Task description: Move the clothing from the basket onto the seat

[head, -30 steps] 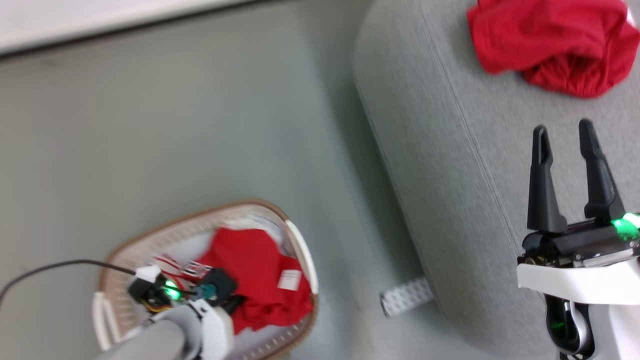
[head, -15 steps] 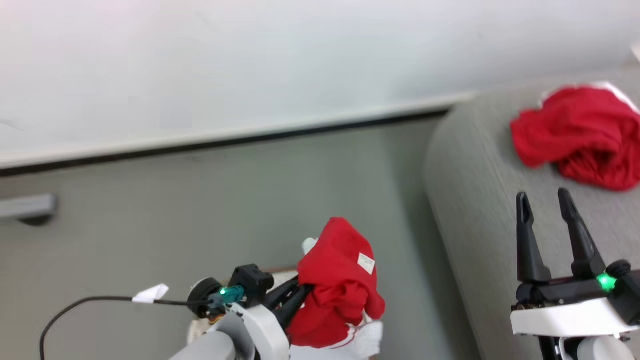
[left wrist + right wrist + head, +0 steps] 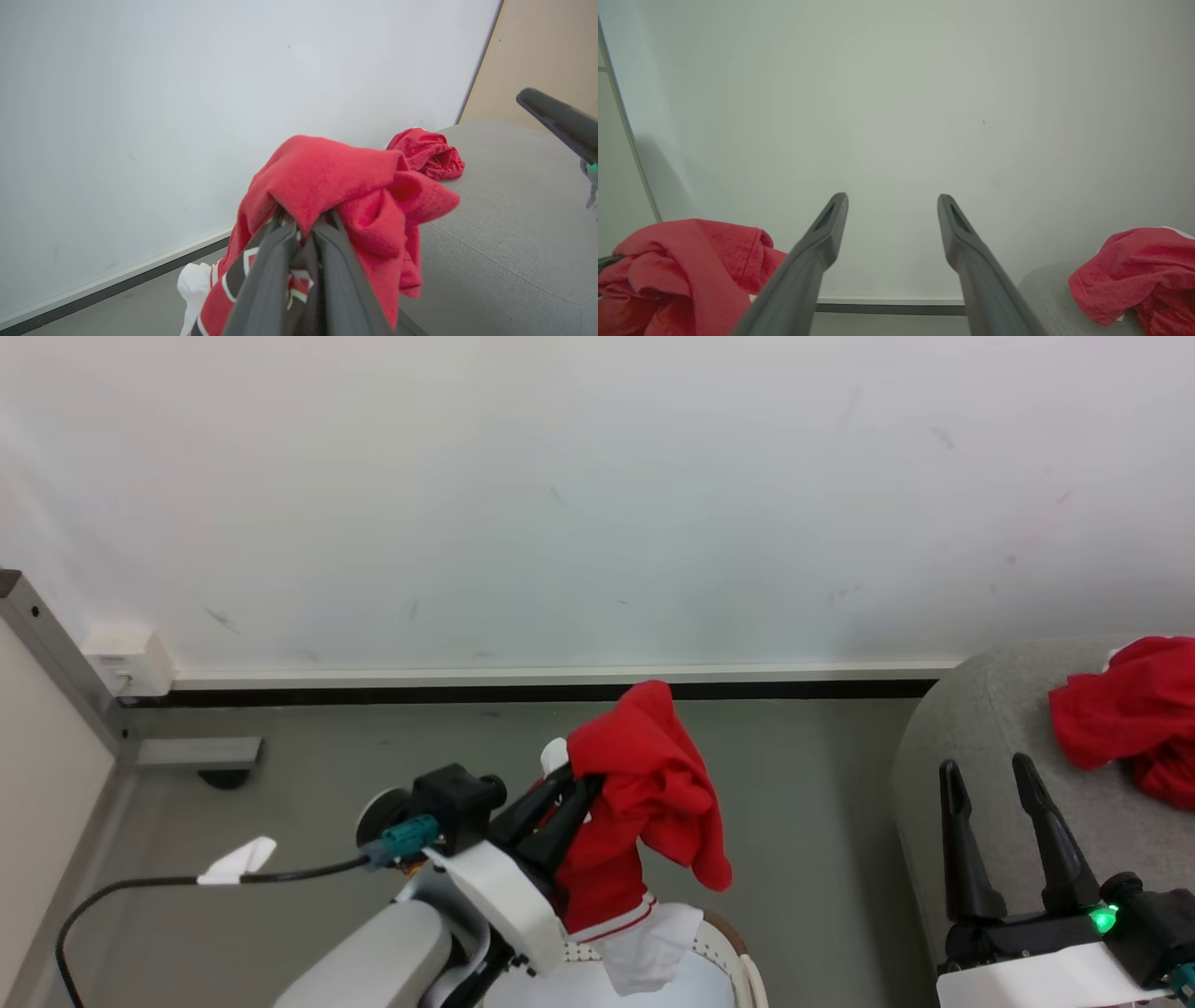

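Clothing (image 3: pixel 653 775), pinched in left end effector (image 3: pixel 571 791)

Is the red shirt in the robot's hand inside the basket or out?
Out. The left gripper is shut on the red shirt, holding it up in the air above the basket.

From behind the left gripper (image 3: pixel 571 784) and right gripper (image 3: pixel 986 765), the head view faces forward and down. Each wrist view sights close along its gripper; all share the wall (image 3: pixel 597 504) and the red garment (image 3: pixel 1125 709) beyond the right gripper.
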You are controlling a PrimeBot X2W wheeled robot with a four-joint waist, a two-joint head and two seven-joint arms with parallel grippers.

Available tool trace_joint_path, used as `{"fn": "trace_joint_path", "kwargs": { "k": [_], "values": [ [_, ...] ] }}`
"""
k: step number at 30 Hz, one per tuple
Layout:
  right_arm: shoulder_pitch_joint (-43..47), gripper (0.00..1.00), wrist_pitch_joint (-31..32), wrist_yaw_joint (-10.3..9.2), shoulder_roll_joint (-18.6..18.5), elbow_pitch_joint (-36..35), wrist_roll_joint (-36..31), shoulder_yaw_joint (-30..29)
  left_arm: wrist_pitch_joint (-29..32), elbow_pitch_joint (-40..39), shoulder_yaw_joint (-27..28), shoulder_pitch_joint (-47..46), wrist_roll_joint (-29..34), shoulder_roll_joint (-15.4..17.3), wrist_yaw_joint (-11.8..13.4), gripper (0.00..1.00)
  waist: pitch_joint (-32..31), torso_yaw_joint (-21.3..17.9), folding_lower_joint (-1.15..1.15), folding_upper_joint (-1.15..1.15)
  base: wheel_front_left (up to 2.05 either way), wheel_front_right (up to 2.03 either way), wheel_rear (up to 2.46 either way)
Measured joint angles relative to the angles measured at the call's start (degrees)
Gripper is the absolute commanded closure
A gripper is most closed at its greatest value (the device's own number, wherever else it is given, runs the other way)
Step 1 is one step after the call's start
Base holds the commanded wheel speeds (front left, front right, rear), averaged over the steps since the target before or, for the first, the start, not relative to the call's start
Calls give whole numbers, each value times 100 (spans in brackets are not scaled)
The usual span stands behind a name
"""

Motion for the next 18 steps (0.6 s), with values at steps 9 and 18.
{"fn": "trace_joint_path", "kwargs": {
  "k": [9,18],
  "values": [
    [98,0,0,0,1,59,142,298,164,-637,421,-283,-358,65,159,100,-221,230,1,0,0,0,0],
    [89,0,-1,0,-1,56,155,546,182,-1132,563,-331,-431,125,319,100,-215,231,1,0,0,0,0]
  ]
}}
